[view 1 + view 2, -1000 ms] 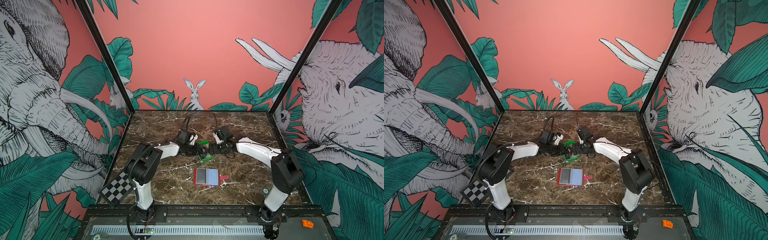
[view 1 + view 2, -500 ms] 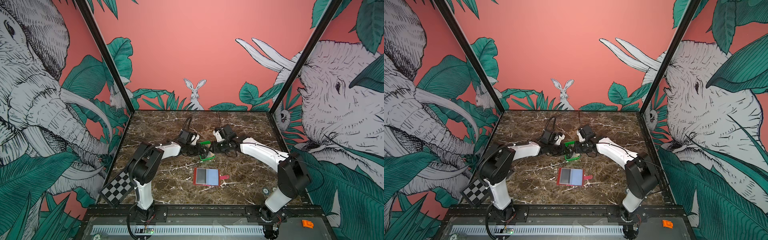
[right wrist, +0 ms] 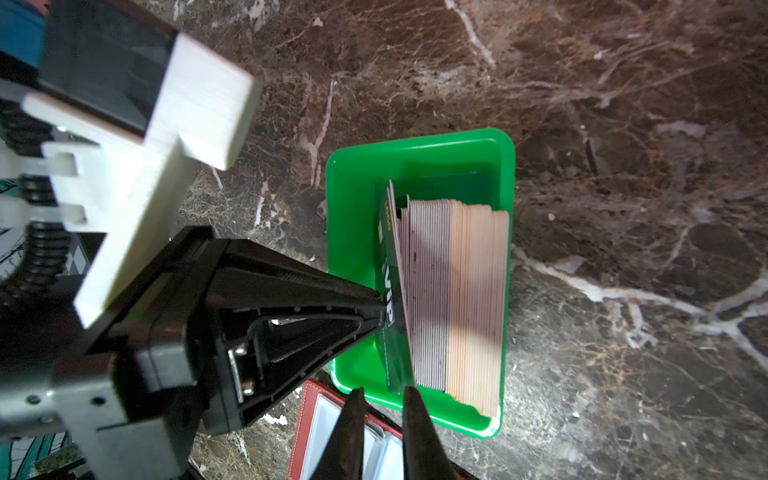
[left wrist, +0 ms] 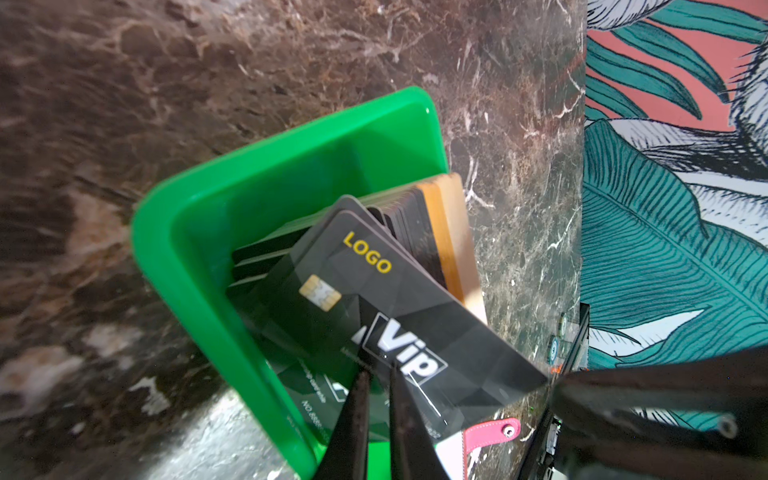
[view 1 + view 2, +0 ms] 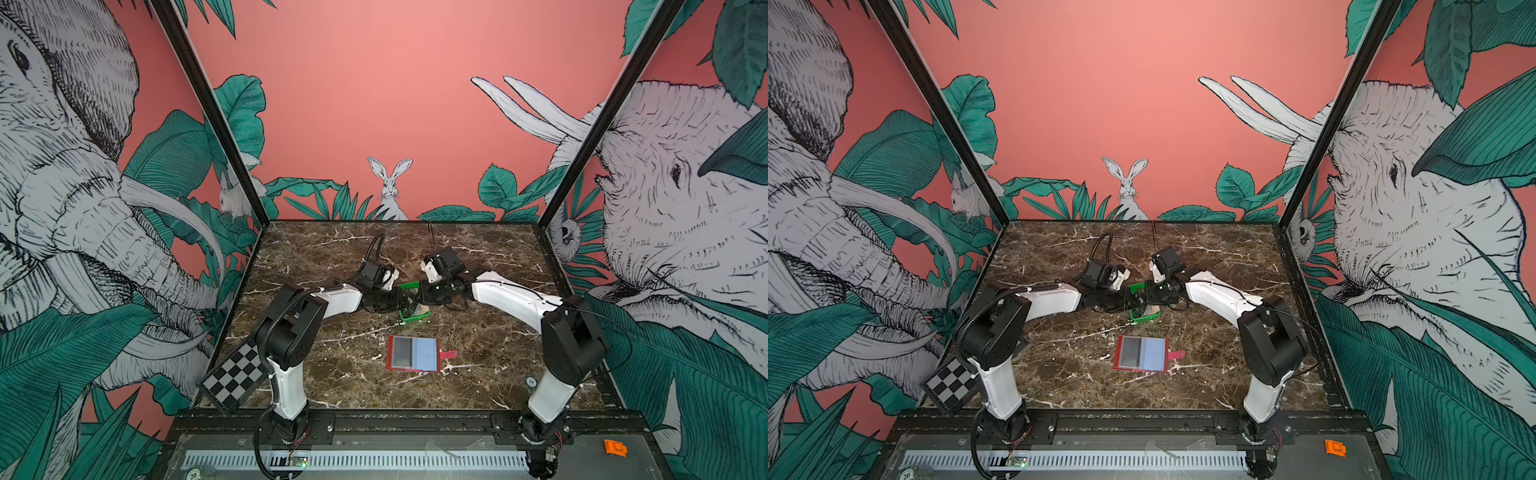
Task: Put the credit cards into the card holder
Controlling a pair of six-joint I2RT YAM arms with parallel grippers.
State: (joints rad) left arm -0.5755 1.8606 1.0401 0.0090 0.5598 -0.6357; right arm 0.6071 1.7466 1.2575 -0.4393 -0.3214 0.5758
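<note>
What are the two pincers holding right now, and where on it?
Left pincer pinches the black VIP card at its long edge, by the lettering. Right pincer straddles a short end; grip unclear.

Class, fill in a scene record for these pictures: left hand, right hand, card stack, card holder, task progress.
left hand: shut on a black VIP card, tilted away from the stack
right hand: closing on that card's end
card stack: on edge in the green tray
card holder: open flat on the table, apart from the tray
task progress: no card visibly in the holder
</note>
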